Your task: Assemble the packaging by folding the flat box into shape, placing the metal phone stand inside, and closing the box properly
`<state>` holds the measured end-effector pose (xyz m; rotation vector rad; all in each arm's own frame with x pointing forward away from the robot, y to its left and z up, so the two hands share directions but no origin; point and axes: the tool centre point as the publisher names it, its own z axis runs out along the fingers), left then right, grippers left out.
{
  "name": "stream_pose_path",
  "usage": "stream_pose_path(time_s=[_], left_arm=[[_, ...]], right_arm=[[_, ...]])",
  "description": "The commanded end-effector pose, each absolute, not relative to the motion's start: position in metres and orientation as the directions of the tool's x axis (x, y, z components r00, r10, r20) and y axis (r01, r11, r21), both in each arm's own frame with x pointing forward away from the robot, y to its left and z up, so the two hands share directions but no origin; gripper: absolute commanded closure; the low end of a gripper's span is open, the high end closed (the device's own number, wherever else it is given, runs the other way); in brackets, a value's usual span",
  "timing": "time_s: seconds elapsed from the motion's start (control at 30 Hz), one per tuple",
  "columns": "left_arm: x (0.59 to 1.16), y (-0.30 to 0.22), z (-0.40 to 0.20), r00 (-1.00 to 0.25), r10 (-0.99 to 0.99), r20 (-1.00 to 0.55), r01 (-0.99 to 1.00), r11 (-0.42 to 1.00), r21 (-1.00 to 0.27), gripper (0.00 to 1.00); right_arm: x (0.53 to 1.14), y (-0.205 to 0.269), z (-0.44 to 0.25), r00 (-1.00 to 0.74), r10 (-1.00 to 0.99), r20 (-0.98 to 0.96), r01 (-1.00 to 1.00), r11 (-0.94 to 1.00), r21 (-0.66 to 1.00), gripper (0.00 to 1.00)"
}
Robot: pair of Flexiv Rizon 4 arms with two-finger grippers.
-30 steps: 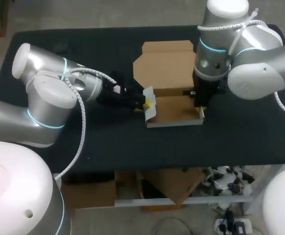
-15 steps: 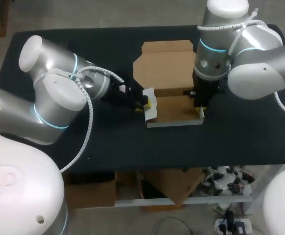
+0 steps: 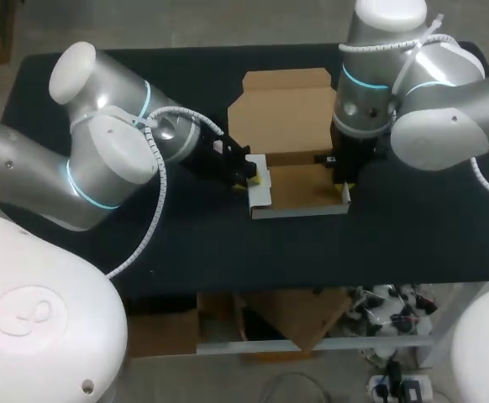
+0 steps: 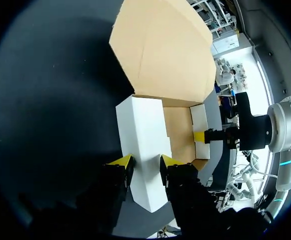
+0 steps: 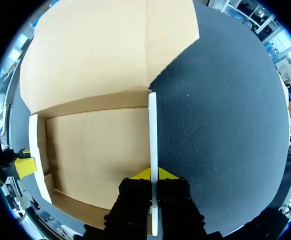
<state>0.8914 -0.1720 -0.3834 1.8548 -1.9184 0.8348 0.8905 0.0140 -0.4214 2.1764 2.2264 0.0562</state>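
Note:
The cardboard box (image 3: 299,186), brown inside and white outside, lies open at mid-table with its lid (image 3: 285,111) flat behind it. My left gripper (image 3: 255,176) is at the box's left end. In the left wrist view the white left side flap (image 4: 141,131) runs between its yellow fingertips (image 4: 127,161), and both touch it. My right gripper (image 3: 344,181) stands over the right end, shut on the thin white right wall (image 5: 152,131). The brown box floor (image 5: 98,152) is bare. No phone stand is in view.
The black tabletop (image 3: 412,218) surrounds the box. From the left wrist, my right gripper's yellow tip (image 4: 199,136) shows on the far wall. From the right wrist, my left gripper's yellow tip (image 5: 24,166) shows at the opposite wall.
My left arm has swung its elbow up and toward the back, turning its wrist. The left side flap has shifted slightly with it. The right arm and right wall have not moved.

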Motion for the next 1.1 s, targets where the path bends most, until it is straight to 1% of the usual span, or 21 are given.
stream_pose_path(time_s=[0.03, 0.43, 0.8, 0.87, 0.97, 1.1], left_arm=[[0.894, -0.179, -0.384, -0.046, -0.904, 0.424, -0.985, -0.030, -0.170, 0.66], [0.895, -0.181, -0.391, 0.008, -0.963, 0.271, -0.985, -0.054, -0.164, 0.68], [0.897, -0.179, -0.398, 0.026, -0.984, 0.177, -0.987, -0.053, -0.150, 0.69], [0.897, -0.178, -0.399, 0.037, -0.986, 0.161, -0.987, -0.061, -0.152, 0.70], [0.897, -0.178, -0.400, 0.054, -0.989, 0.136, -0.985, -0.075, -0.157, 0.75], [0.897, -0.177, -0.403, 0.072, -0.992, 0.103, -0.983, -0.088, -0.162, 0.79]], right_arm=[[0.890, 0.015, -0.422, -0.023, 1.000, 0.005, 0.999, 0.022, 0.044, 1.00], [0.890, 0.015, -0.422, -0.023, 1.000, 0.005, 0.999, 0.022, 0.044, 1.00], [0.890, 0.015, -0.422, -0.023, 1.000, 0.005, 0.999, 0.022, 0.044, 1.00], [0.890, 0.015, -0.422, -0.023, 1.000, 0.005, 0.999, 0.022, 0.044, 1.00], [0.890, 0.015, -0.422, -0.023, 1.000, 0.005, 0.999, 0.022, 0.044, 1.00], [0.890, 0.015, -0.422, -0.023, 1.000, 0.005, 0.999, 0.022, 0.044, 1.00]])
